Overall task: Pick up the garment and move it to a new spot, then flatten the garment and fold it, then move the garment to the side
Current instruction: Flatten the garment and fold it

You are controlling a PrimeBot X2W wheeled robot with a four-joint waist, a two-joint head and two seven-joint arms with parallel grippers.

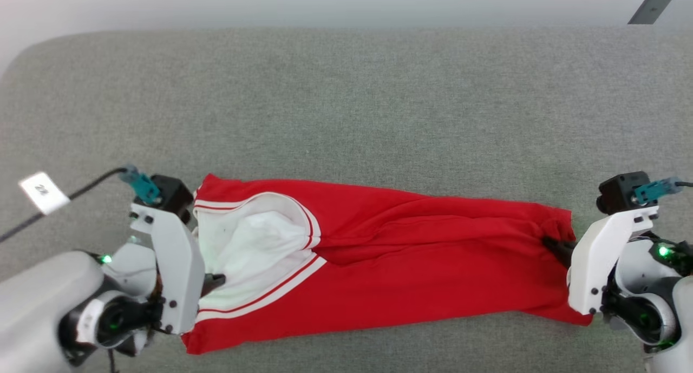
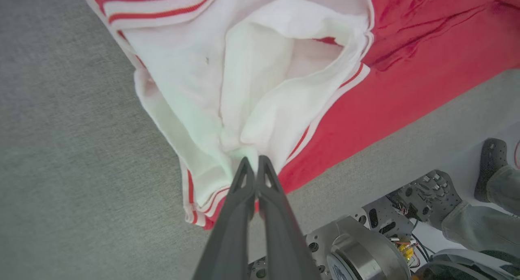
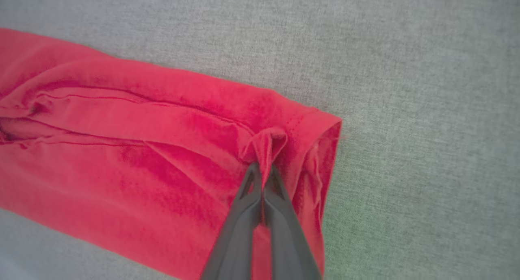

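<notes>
Red garment (image 1: 411,264) stretched along table's (image 1: 346,118) near edge, wide bare table beyond it. Its white end is pinched by left gripper (image 2: 252,160), its red hem by right gripper (image 3: 262,166). White tag (image 1: 43,191) left of garment; person's shoe (image 2: 491,158) off the table.

The left gripper (image 2: 254,160) has two thin dark fingers (image 2: 233,215). Its white wrist plate (image 1: 176,259) has little screws (image 1: 172,303). Above the plate sit a black camera (image 1: 172,191) and a teal plug (image 1: 143,186).

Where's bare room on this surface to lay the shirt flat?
Bare: the wide grey surface beyond the garment, up to its far edge. Only a thin strip lies nearside. Crowded: both garment ends, where the left tool and right tool pinch it.
</notes>
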